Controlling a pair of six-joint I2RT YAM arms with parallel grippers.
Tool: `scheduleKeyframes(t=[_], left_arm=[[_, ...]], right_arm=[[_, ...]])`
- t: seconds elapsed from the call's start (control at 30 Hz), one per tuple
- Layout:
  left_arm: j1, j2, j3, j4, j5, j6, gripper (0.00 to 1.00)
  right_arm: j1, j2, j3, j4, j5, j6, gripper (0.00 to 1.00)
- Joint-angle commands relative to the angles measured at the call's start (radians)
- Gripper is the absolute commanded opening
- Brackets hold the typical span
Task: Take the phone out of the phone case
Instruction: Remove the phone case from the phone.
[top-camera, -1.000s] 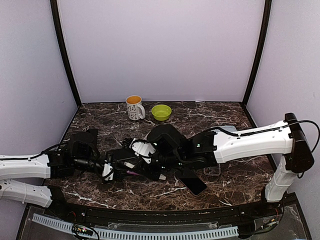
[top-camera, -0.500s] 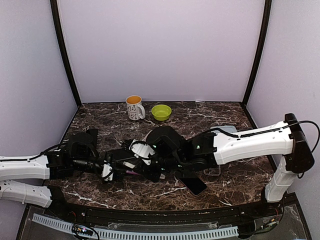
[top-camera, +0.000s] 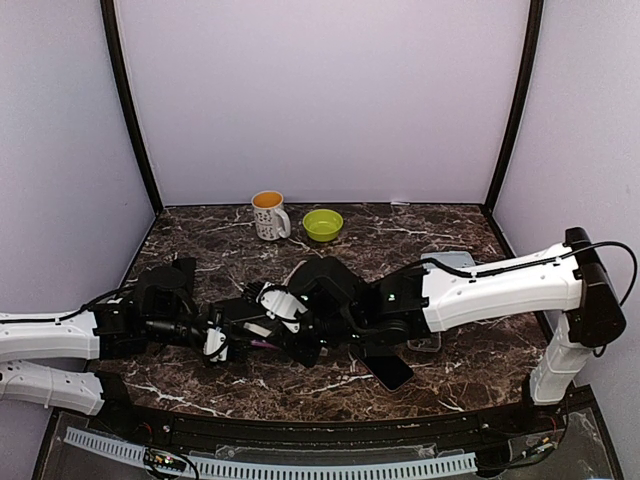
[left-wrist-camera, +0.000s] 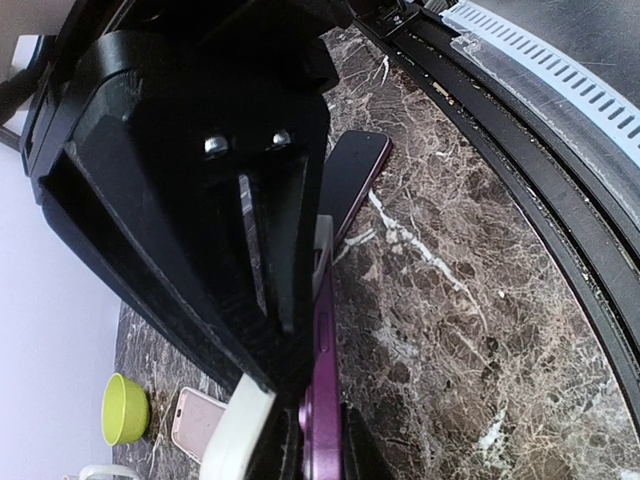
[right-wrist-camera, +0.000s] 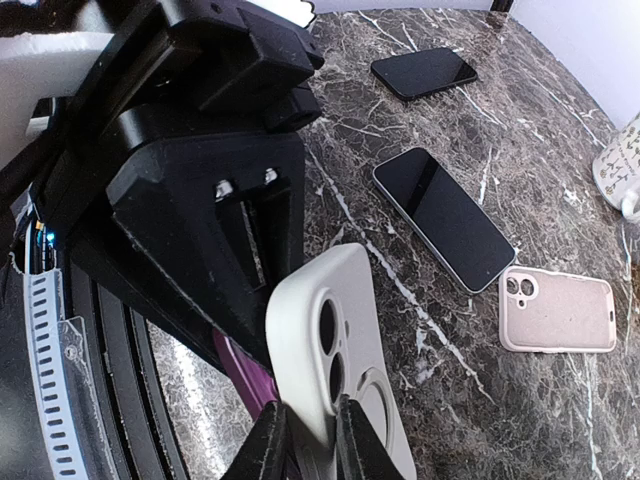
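Jaws narrow on both arms: R gripper (right-wrist-camera: 310, 448) pinches cream case (right-wrist-camera: 335, 350) at its bottom edge, L gripper (left-wrist-camera: 312, 452) clamps purple phone (left-wrist-camera: 322, 385) edge-on, just beside case.

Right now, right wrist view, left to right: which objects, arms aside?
white case → phone → pink case → mug

Left tool (top-camera: 243, 337) close beside right tool (top-camera: 290, 325)
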Motion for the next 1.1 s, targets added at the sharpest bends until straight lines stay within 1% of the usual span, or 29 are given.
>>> scheduleKeyframes(t=[0.0, 0.2, 0.43, 0.57, 0.67, 0.83, 1.07], left_arm=[[-0.007, -0.056, 0.009, 0.133, 0.039, 0.0, 0.0], [-0.006, -0.058, 0.009, 0.129, 0.074, -0.006, 0.0], [-0.006, -0.058, 0.008, 0.128, 0.086, -0.009, 0.0], [-0.006, -0.058, 0.008, 0.126, 0.083, -0.007, 0.0], [-0.006, -0.058, 0.008, 0.125, 0.078, -0.003, 0.0], [-0.006, -0.059, 0.008, 0.133, 0.056, 0.003, 0.0], [-0.007, -0.066, 0.007, 0.135, 0.041, 0.003, 0.0]], right_arm=[[0.013, 0.028, 0.014, -0.057, 0.059, 0.001, 0.2], [0.018, 0.058, 0.061, -0.058, 0.102, -0.007, 0.3], [0.026, 0.099, 0.111, -0.085, 0.106, -0.026, 0.32], [0.03, 0.1, 0.111, -0.083, 0.099, -0.03, 0.3], [0.033, 0.106, 0.111, -0.078, 0.069, -0.031, 0.27], [0.039, 0.135, 0.14, -0.119, 0.073, -0.03, 0.24], [0.045, 0.133, 0.14, -0.143, 0.089, -0.019, 0.09]])
